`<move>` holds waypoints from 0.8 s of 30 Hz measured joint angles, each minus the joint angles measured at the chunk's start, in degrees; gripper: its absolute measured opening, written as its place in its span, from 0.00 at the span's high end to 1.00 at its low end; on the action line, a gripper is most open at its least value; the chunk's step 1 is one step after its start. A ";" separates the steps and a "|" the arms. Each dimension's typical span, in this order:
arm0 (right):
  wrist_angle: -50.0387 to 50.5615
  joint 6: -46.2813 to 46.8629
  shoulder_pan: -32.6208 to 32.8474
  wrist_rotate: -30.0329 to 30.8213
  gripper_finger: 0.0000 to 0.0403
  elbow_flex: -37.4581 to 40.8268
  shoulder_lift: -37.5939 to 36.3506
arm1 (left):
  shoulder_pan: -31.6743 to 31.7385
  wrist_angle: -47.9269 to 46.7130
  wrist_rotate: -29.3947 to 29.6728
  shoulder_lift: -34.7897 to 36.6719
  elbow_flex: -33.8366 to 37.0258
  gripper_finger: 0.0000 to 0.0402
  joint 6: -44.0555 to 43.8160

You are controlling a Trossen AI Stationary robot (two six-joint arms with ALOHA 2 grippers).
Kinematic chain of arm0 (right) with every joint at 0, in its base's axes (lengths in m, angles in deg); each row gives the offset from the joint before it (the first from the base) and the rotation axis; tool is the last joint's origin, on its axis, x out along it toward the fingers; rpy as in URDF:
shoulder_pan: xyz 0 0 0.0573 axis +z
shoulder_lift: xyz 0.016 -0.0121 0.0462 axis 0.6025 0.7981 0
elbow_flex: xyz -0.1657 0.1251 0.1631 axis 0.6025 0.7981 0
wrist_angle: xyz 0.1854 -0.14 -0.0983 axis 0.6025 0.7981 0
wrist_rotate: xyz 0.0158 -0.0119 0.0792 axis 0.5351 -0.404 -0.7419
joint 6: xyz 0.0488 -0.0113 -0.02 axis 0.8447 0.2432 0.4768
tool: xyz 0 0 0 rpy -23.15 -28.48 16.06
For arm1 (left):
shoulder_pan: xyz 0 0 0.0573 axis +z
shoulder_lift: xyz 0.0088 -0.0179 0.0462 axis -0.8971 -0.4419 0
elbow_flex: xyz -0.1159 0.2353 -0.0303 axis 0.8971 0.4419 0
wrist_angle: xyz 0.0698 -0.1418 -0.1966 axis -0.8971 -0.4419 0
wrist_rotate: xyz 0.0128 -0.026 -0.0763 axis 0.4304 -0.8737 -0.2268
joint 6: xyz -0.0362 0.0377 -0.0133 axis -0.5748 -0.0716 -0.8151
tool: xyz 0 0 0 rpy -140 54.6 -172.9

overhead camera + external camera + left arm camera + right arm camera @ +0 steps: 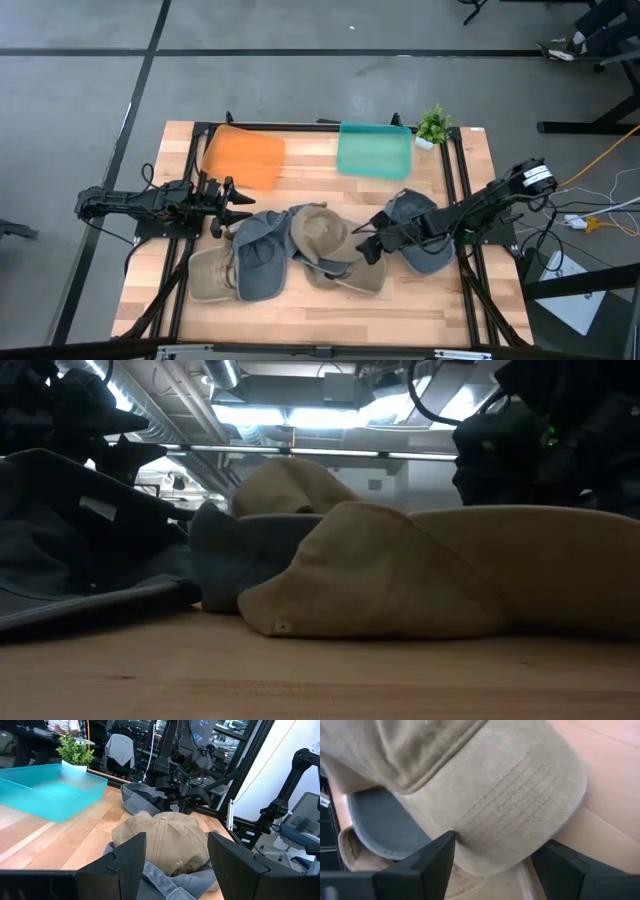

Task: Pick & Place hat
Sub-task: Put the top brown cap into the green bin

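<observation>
Several caps lie in a loose heap mid-table: tan caps (318, 232) (345, 277) (210, 272) and blue-grey caps (262, 252) (420, 232). My right gripper (370, 241) reaches in from the right, slanting down at the middle tan cap. Its open fingers stand on either side of that cap's stitched brim (515, 805). My left gripper (228, 206) waits open at the left, level above the table, short of the heap; its own view shows the tan cap (170, 840) ahead of its fingers. My right gripper has the tan cap's brim edge (470, 845) between its open fingers (432, 862), slanting down from the table's right. I cannot tell whether a finger touches the brim. The cap rests on the other caps and the table.
An orange tray (243, 156) and a teal tray (375, 150) stand at the far edge, with a small potted plant (433, 125) to the right of the teal one. Bare wood lies along the near edge (330, 320). Black rails run down both sides of the table.
</observation>
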 joint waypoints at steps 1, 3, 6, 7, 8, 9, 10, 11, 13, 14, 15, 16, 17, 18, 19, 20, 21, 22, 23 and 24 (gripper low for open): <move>-0.44 -0.34 0.00 0.08 0.44 0.00 -0.01 | -0.01 0.00 0.00 0.01 0.00 0.48 0.00; -0.64 -0.44 0.02 0.96 0.53 0.00 -0.31 | 0.00 0.00 0.00 0.00 0.00 0.48 0.00; -1.19 -0.38 -0.03 2.52 0.69 0.00 -0.81 | 0.00 0.00 0.00 0.01 -0.01 0.48 0.00; -1.73 -0.34 -0.17 3.05 0.75 0.00 -0.92 | 0.00 0.00 0.00 0.00 -0.01 0.48 0.00; -2.32 -0.20 -0.34 3.26 0.81 0.00 -1.09 | 0.01 0.00 0.00 0.00 -0.02 0.48 0.00; -3.38 -0.20 -0.60 3.25 0.86 0.00 -1.20 | 0.01 0.00 0.00 0.00 0.00 0.48 0.00; -4.94 -0.21 -0.91 3.29 0.90 -0.03 -1.25 | -0.01 -0.01 0.00 0.00 -0.01 0.48 0.00; -6.65 -0.26 -1.23 3.59 0.94 -0.16 -1.30 | 0.00 0.00 0.00 0.01 0.00 0.48 0.00; -9.32 -0.62 -2.03 4.91 0.96 -0.16 -1.36 | 0.01 -0.01 0.00 0.01 -0.01 0.48 0.00; -10.51 -0.63 -2.65 5.13 0.96 -0.09 -1.27 | -0.01 0.00 0.00 0.00 -0.02 0.48 0.00; -11.38 -0.39 -3.36 5.19 0.95 -0.09 -1.22 | -0.01 0.00 0.00 0.00 -0.02 0.48 0.00; -11.67 -0.13 -4.02 5.23 0.93 -0.19 -1.22 | 0.01 0.00 0.00 -0.01 0.00 0.48 0.00; -11.65 -0.15 -4.62 5.28 0.92 -0.54 -1.22 | 0.01 0.00 0.00 0.01 -0.02 0.48 0.00; -11.64 -0.18 -5.08 5.26 0.92 -1.02 -1.22 | 0.01 0.00 0.00 -0.01 0.00 0.48 0.00; -11.65 -0.20 -5.56 5.25 0.93 -1.44 -1.22 | 0.00 0.00 0.00 0.00 0.00 0.48 0.00; -11.67 -0.21 -6.03 5.25 0.94 -1.91 -1.22 | -0.01 -0.01 0.00 0.01 -0.01 0.48 0.00; -11.67 -0.38 -6.40 5.23 0.96 -2.44 -1.22 | 0.01 0.00 0.00 -0.01 -0.02 0.48 0.00; -11.66 -0.84 -6.77 5.22 0.96 -2.99 -1.22 | 0.00 0.00 0.00 0.01 -0.01 0.48 0.00; -11.65 -1.59 -7.17 5.17 0.96 -3.63 -1.22 | -0.01 0.00 0.00 -0.01 0.00 0.48 0.00; -11.67 -2.43 -7.58 5.17 0.96 -4.29 -1.22 | -0.01 0.00 0.00 0.01 0.00 0.48 0.00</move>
